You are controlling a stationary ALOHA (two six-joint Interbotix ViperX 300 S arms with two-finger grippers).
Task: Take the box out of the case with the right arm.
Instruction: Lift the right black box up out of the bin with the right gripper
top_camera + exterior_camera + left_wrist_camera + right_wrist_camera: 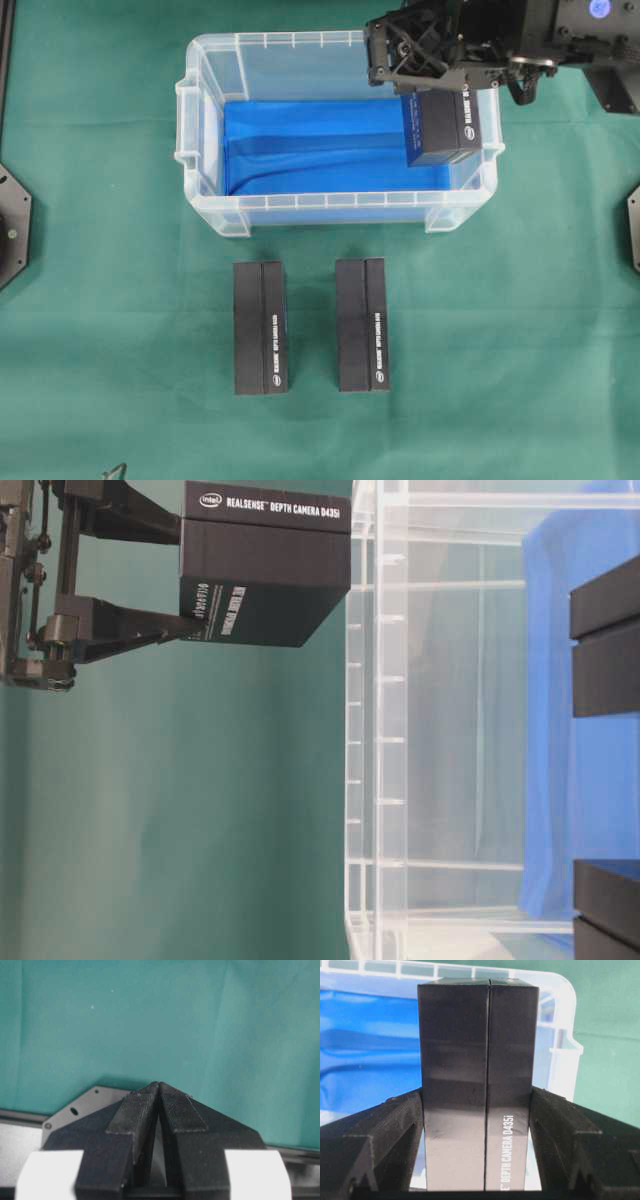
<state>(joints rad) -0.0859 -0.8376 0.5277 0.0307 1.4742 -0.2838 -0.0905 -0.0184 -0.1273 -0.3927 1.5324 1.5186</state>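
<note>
Green cloth (100, 330): three boxes (443, 128), one case (200, 215).

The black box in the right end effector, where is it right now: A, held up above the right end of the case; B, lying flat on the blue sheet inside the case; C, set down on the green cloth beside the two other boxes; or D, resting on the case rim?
A: the right end effector clamps the black box from both sides, raised over the case near its right end.

Black box (443, 128) above clear case (210, 150)
</note>
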